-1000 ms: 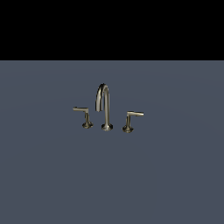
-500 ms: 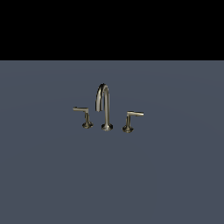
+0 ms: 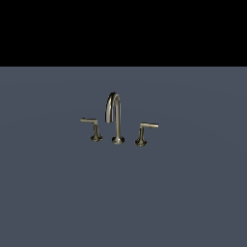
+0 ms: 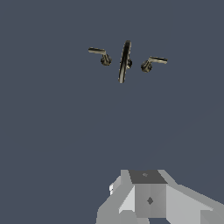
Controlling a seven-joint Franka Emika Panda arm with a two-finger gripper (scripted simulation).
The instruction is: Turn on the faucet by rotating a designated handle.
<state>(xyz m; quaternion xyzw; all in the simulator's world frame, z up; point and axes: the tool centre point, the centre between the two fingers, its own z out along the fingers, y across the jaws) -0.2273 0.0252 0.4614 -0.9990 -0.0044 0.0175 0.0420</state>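
Dark slate counter (image 3: 58,193) under black backdrop; faucet (image 3: 115,118) stands mid-counter, arched spout between two lever handles; handle (image 3: 144,131) at exterior view's right of spout, arm pointing toward that right, post leaning slightly; twin handle (image 3: 91,128) on other side, arm pointing opposite way; my end effector (image 4: 146,197) seen only in wrist view, well apart from faucet, touching nothing; finger opening hidden, cannot tell.

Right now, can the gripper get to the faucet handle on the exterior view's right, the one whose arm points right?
Probably yes. In the wrist view nothing lies on the surface between the gripper and the handle, which stands apart from the spout. The gripper is far off, though; the exterior view does not show it.
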